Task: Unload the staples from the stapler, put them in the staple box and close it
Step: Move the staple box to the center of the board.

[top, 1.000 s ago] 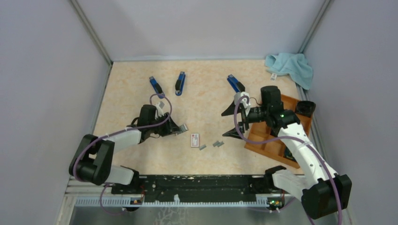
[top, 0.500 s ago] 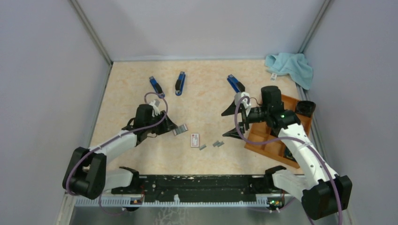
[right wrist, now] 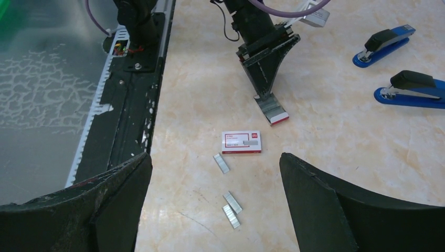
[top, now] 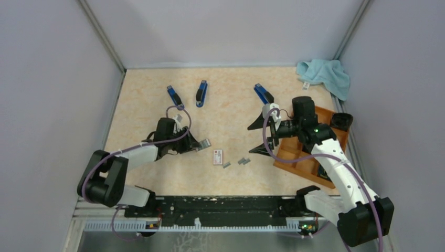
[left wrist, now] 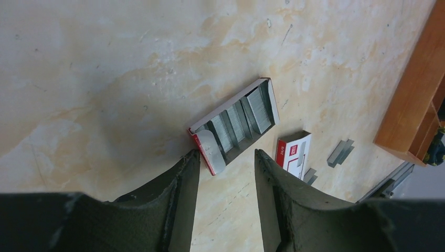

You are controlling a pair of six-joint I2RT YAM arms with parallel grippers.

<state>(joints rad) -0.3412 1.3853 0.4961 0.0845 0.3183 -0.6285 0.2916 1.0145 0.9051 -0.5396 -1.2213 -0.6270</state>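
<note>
Beige marbled tabletop [top: 236, 118], grey booth walls. Three blue-and-black desk staplers lie closed along the far side: left stapler [top: 173, 96], middle stapler [top: 201, 93], right stapler [top: 263, 93].

The staples, short grey metal strips [right wrist: 221, 163], lie loose on the table just beside a small white box with red label [top: 218, 156], well apart from all three staplers. More strips sit in an open red-edged cardboard staple tray [left wrist: 239, 123].

Left gripper [left wrist: 226, 155] is low at the tray's near end and about half spread. The tray's flap touches one finger, a gap shows to the other, and no clamp is visible. Right gripper [top: 258, 136] hangs wide open and empty, near the right stapler.

Step, as a guess: the left arm is busy with the staple tray, not a stapler. Next move probably calls for closing on the tray and moving it further right.

Against half a second ago, the left arm's elbow has swung back inward, and the tray sits slightly further right. The right arm is unchanged.
</note>
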